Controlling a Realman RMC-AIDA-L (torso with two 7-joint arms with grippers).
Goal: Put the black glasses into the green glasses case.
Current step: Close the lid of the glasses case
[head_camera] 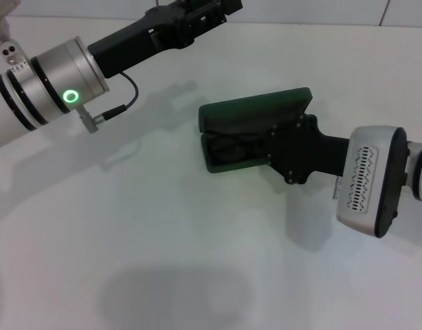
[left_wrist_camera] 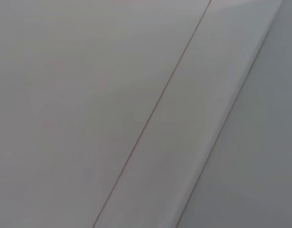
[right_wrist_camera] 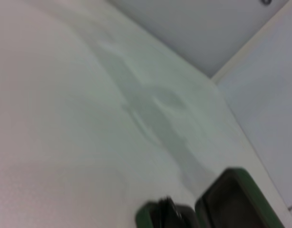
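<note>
— Glasses location?
— Black glasses (head_camera: 233, 148) are seen lying inside the open green glasses case (head_camera: 256, 113) on the table (head_camera: 163, 227), directly under the right gripper (head_camera: 276, 148).
— Finger state?
— It cannot be told.

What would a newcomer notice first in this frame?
The green glasses case lies open mid-table, lid raised, with the black glasses lying in its dark tray. The right gripper reaches in from the right, right at the case's tray, its fingertips hidden from view. The left gripper hangs raised at the top edge, near the middle, away from the case, above the white table.
</note>
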